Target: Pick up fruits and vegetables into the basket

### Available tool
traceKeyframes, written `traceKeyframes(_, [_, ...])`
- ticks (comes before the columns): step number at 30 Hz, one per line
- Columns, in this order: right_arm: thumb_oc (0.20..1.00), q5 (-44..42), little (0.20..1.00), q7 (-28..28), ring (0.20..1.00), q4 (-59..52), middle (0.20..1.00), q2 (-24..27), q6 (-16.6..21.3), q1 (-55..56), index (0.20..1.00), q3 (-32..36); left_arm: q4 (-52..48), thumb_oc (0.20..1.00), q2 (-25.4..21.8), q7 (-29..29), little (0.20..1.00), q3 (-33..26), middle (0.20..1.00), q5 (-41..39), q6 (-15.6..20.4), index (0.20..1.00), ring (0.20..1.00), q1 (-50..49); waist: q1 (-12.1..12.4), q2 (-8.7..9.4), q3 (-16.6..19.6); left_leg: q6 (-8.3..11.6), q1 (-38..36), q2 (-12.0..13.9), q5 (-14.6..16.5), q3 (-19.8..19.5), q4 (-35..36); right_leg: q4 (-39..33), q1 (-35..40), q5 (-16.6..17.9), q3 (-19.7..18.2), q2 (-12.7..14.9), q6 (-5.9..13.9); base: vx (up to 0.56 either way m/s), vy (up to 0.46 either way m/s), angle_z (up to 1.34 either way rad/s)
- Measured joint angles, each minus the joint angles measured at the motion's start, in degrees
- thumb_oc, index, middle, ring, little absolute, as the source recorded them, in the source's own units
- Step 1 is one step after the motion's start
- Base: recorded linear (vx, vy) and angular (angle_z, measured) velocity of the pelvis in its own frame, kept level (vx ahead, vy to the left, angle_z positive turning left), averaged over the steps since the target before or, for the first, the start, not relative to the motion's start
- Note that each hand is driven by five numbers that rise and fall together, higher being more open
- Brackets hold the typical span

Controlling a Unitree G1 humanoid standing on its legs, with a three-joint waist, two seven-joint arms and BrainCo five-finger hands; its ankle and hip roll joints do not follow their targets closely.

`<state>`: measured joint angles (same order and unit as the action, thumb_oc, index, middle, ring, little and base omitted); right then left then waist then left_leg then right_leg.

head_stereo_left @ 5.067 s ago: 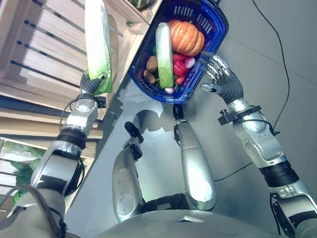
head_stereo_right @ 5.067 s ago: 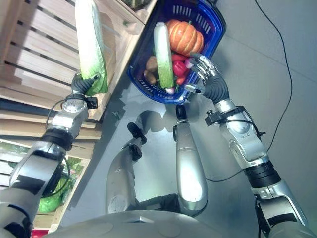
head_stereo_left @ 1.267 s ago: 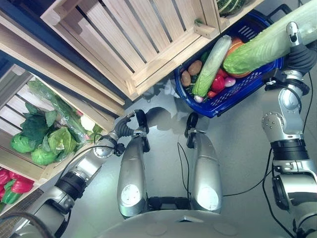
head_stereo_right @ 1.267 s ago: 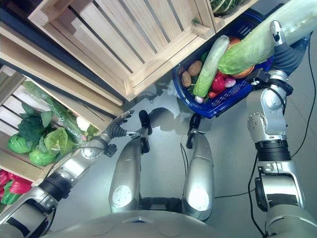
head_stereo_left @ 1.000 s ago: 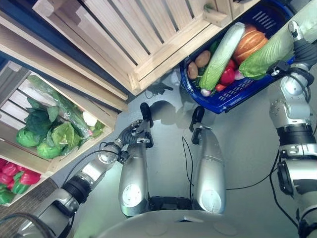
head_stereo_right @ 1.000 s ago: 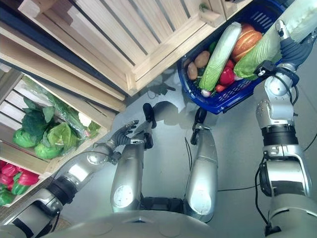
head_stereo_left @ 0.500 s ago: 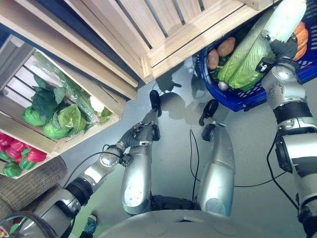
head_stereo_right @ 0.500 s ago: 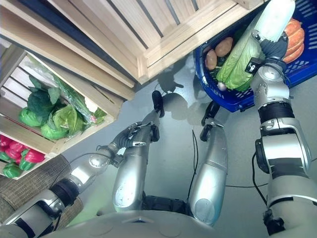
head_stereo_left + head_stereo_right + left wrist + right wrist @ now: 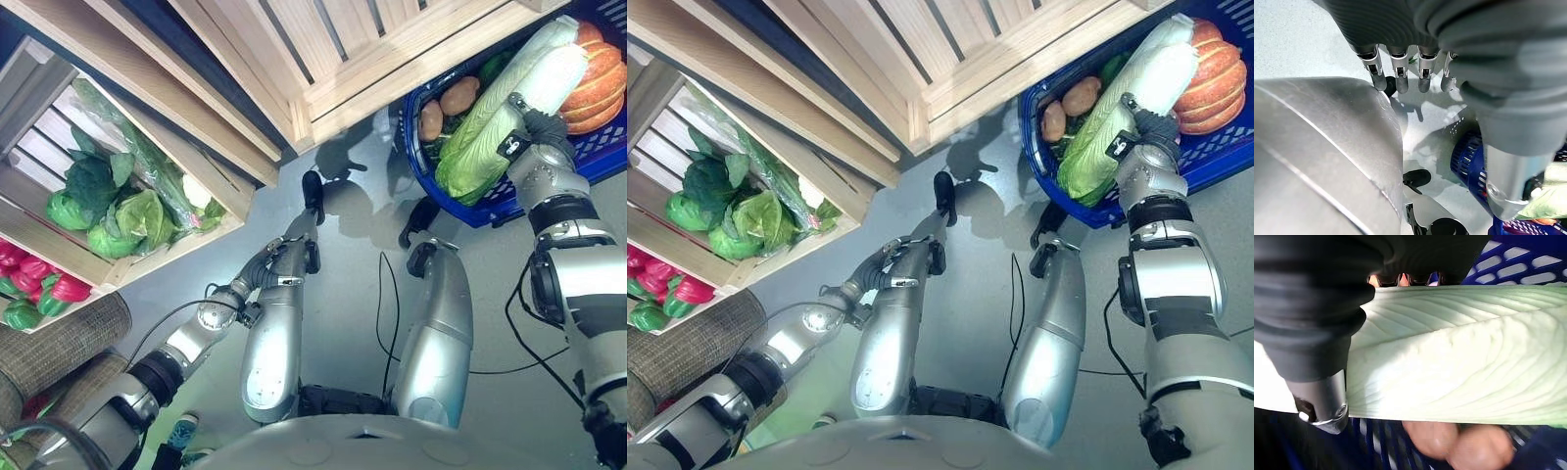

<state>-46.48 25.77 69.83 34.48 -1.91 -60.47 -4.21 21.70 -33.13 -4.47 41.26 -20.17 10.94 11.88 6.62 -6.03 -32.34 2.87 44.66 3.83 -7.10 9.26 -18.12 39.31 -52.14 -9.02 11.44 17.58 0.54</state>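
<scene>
Two hands of mine are at work here, and the blue basket (image 9: 490, 201) is my landmark; nearest me, well short of the basket and down toward my own side, my left hand (image 9: 277, 262) hangs low with the arm bent and slack, its fingers (image 9: 1400, 78) straight and relaxed in a row, holding nothing; farther out, my right arm reaches up to the basket's near rim, wrist turned so the dark ribbed cover faces me, and my right hand (image 9: 1144, 125) is curled round a long napa cabbage (image 9: 495, 122), thumb on one side and fingers wrapped over the pale ribbed leaves; the cabbage lies slanted across the inside of the basket, its green leafy end down by the near rim, its white end pointing to the far side; just beside it lies a second long pale cabbage (image 9: 1151, 44), the two touching along their length; two brown potatoes (image 9: 446, 103) sit inside the basket at its left end; an orange pumpkin (image 9: 593, 73) rests at the basket's far right; beyond the basket stand the wooden crates (image 9: 372, 49).
</scene>
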Motion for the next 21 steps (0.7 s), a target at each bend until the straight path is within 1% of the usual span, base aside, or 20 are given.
traceKeyframes(3, [1.000,-2.48,1.000,4.31,1.000,1.61,1.000,-0.25,0.75,1.29,1.000,1.43,0.34,1.000,0.13,-0.74,1.000,0.67,1.000,0.09,0.52,1.000,1.000,0.11,0.01,-0.26,0.16,0.09,0.10,0.00,0.06,-0.20,-0.52,0.23,0.08,-0.03,-0.04,0.01,-0.04,0.00,0.000,0.00])
traceKeyframes(6, [1.000,-4.05,1.000,6.10,1.000,2.14,1.000,-0.92,2.58,2.59,1.000,2.26,0.89,1.000,0.91,-1.52,1.000,0.77,1.000,0.14,0.49,1.000,1.000,0.12,-0.08,-0.53,0.33,0.08,0.05,0.04,0.06,-0.34,-0.76,0.21,0.28,-0.01,-0.01,-0.05,-0.02,0.00,0.000,0.00])
traceKeyframes(8, [1.000,-4.07,1.000,6.37,1.000,2.15,1.000,-1.52,5.21,3.67,1.000,2.31,0.95,1.000,0.98,-2.03,1.000,0.97,1.000,0.18,0.45,1.000,1.000,0.12,-0.10,-0.54,0.34,0.07,-0.10,0.12,0.07,-0.41,-1.17,0.23,0.71,0.03,0.06,-0.11,-0.02,-0.02,0.013,0.00])
traceKeyframes(9, [1.000,-4.07,1.000,6.37,1.000,2.15,1.000,-1.52,5.21,3.67,1.000,2.31,0.95,1.000,0.98,-2.03,1.000,0.97,1.000,0.18,0.45,1.000,1.000,0.12,-0.10,-0.54,0.34,0.07,-0.10,0.12,0.07,-0.41,-1.17,0.23,0.71,0.03,0.06,-0.11,-0.02,-0.02,0.044,0.03])
traceKeyframes(10, [1.000,-3.96,1.000,6.24,1.000,2.12,1.000,-1.84,7.55,4.35,1.000,2.31,1.05,1.000,1.01,-2.25,1.000,1.24,1.000,0.19,0.30,1.000,1.000,0.12,-0.22,-0.54,0.34,0.01,-0.59,0.13,0.13,-0.46,-1.38,0.12,1.53,0.03,0.24,-0.12,-0.03,-0.02,0.051,0.03])
traceKeyframes(12, [1.000,-2.28,1.000,6.17,1.000,1.42,1.000,-2.03,10.14,5.22,1.000,2.29,1.10,1.000,1.10,-2.28,1.000,1.52,1.000,0.00,0.02,1.000,1.000,0.11,-0.27,-0.54,0.34,-0.03,-2.00,0.16,0.19,-0.73,-1.06,-0.54,3.09,0.14,0.27,-0.35,-0.09,-0.05,0.076,0.02])
traceKeyframes(16, [1.000,3.09,1.000,6.15,1.000,-7.02,1.000,-2.01,16.95,10.94,1.000,2.28,1.82,1.000,1.76,-1.09,1.000,1.17,1.000,-0.75,-1.27,1.000,1.000,-0.75,-0.87,-0.78,0.49,-0.19,-5.87,0.33,0.50,-0.55,0.88,-3.47,7.26,1.02,0.46,-1.10,0.71,-0.07,0.100,-0.05])
traceKeyframes(17, [1.000,3.69,1.000,6.14,1.000,-9.37,1.000,-2.02,18.10,12.83,1.000,2.30,2.06,1.000,2.06,-0.55,1.000,1.00,1.000,-1.06,-1.41,1.000,1.000,-1.05,-0.99,-0.86,0.54,-0.33,-6.98,0.31,-0.03,-0.29,1.52,-4.37,8.31,1.52,0.32,-1.39,0.60,-0.11,0.111,-0.08])
traceKeyframes(18, [1.000,3.97,1.000,6.21,1.000,-12.30,1.000,-1.99,19.18,14.68,1.000,2.46,1.91,1.000,2.40,-0.02,1.000,0.35,1.000,-1.25,-1.82,1.000,1.000,-1.70,-1.41,-1.11,0.70,-0.54,-7.71,0.35,0.09,-0.19,2.13,-5.30,9.20,1.78,0.41,-1.55,0.91,-0.03,0.072,-0.05])
traceKeyframes(19, [1.000,3.97,1.000,6.21,1.000,-12.30,1.000,-1.99,19.18,14.68,1.000,2.46,1.91,1.000,2.40,-0.02,1.000,0.35,1.000,-1.25,-1.82,1.000,1.000,-1.70,-1.41,-1.11,0.70,-0.54,-7.71,0.35,0.09,-0.19,2.13,-5.30,9.20,1.78,0.41,-1.55,0.91,-0.03,0.075,-0.10])
traceKeyframes(20, [1.000,5.16,1.000,6.18,1.000,-22.42,1.000,-2.64,21.78,21.69,1.000,3.17,2.08,1.000,3.83,1.14,1.000,-2.50,1.000,-2.47,-2.57,1.000,1.000,-3.63,-2.46,-1.11,0.70,-0.57,-10.25,0.34,-0.22,0.27,3.66,-7.29,11.81,2.70,0.35,-1.93,1.39,-0.02,0.042,-0.11])
traceKeyframes(21, [1.000,5.57,1.000,6.18,1.000,-25.30,1.000,-3.01,23.05,24.84,1.000,3.27,2.05,1.000,4.14,1.75,1.000,-3.15,1.000,-2.54,-2.98,1.000,1.000,-4.28,-3.04,-1.09,0.69,-0.57,-11.68,0.36,-0.20,0.35,4.12,-8.10,13.41,2.89,0.36,-2.13,1.64,-0.03,0.047,-0.10])
